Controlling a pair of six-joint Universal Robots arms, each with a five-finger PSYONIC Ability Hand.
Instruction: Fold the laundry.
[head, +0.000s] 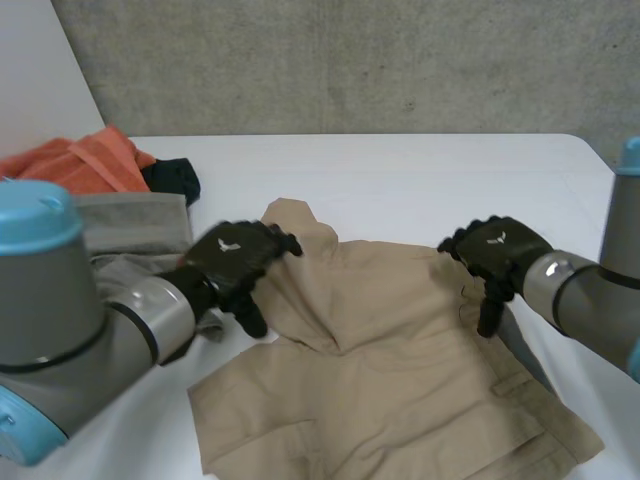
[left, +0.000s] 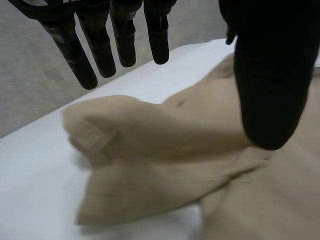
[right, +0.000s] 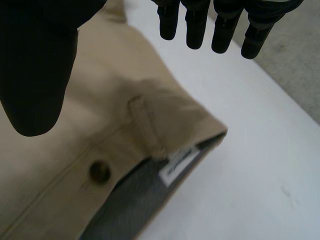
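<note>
A tan pair of shorts (head: 400, 370) lies crumpled on the white table (head: 420, 175). My left hand (head: 235, 258) hovers over its raised, bunched left part. In the left wrist view the fingers (left: 100, 45) are straight above a folded hump of tan cloth (left: 165, 150), with the thumb apart and nothing held. My right hand (head: 495, 250) is at the garment's right upper edge. In the right wrist view its fingers (right: 197, 25) are straight above the waistband (right: 100, 110), where a button (right: 100, 171), a belt loop and a white label show. It holds nothing.
A laundry pile sits at the table's left: an orange cloth (head: 85, 160), a dark cloth (head: 172, 178) and a grey cloth (head: 135, 225) by my left arm. A concrete wall stands behind the table.
</note>
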